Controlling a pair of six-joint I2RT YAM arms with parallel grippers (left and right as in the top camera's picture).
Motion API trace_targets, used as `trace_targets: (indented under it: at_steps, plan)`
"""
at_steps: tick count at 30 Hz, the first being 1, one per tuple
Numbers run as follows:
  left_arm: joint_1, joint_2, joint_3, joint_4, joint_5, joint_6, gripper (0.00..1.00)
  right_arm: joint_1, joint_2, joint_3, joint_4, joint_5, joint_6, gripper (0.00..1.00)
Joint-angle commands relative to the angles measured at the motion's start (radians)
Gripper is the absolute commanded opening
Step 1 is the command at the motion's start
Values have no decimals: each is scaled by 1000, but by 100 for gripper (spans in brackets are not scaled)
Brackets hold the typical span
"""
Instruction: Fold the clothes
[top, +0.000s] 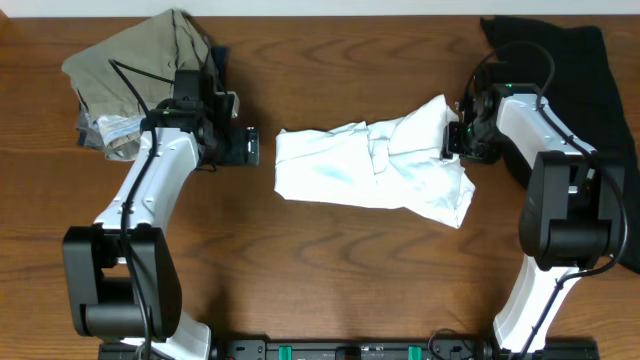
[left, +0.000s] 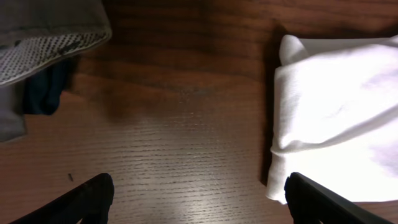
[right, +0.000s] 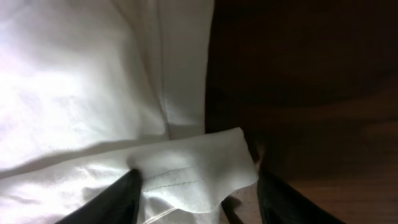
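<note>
The crumpled white fabric T-shirt (top: 370, 165) has its edge inside your right claw (right: 198, 186); gripped or not, I cannot tell. Pinch deep before lifting; left claw (left: 199, 186) is open.

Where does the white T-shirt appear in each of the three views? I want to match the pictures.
Overhead: the white T-shirt lies crumpled in the middle of the wooden table, slightly right of centre.
Left wrist: the white T-shirt fills the right side, with a folded edge facing left.
Right wrist: the white T-shirt fills the left half and lower centre.
Shared landmark: the brown wooden table beside the shirt.
</note>
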Motion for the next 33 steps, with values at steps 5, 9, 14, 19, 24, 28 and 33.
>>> trace_targets:
  at_steps: [5, 9, 14, 19, 24, 28, 33]
  plan:
    - [2, -17, 19, -6, -16, 10, 89, 84, 46, -6, 14, 6, 30, 47]
    - [2, -17, 19, -8, -16, 10, 89, 106, 46, -6, 16, 58, 86, 22]
    - [2, -17, 19, -14, -17, 10, 89, 84, 46, -6, 13, 61, 85, 6]
    - [2, -17, 19, -14, -17, 10, 89, 27, 45, -5, 13, 61, 69, 1]
    - [3, -17, 19, -14, -18, 10, 89, -47, 38, 8, -4, 34, 11, 1]
    - [3, -17, 19, -26, -79, 10, 89, -111, 20, 33, -53, -21, -51, 1]
    - [3, -17, 19, -40, -118, 10, 89, -138, -37, 63, -103, -80, -107, 1]
